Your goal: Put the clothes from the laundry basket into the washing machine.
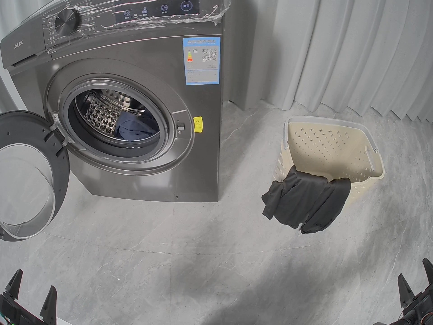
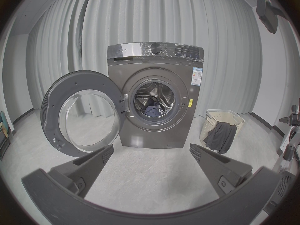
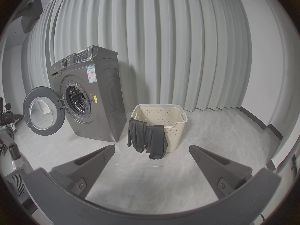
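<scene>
Dark garment (image 1: 306, 199) draped over cream laundry basket (image 1: 329, 120) rim; left claw (image 2: 150, 147), right claw (image 3: 151, 147) released.

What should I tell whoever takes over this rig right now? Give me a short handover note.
Left gripper: open, empty, well above the floor, facing the washing machine.
Right gripper: open, empty, well above the floor, facing the laundry basket.
Things: the machine's door is swung open; a blue garment lies in the drum. A dark garment hangs over the basket's near rim.
Done: one garment in the drum.
Left: take the dark garment to the drum; check the basket's bottom, partly hidden.
</scene>
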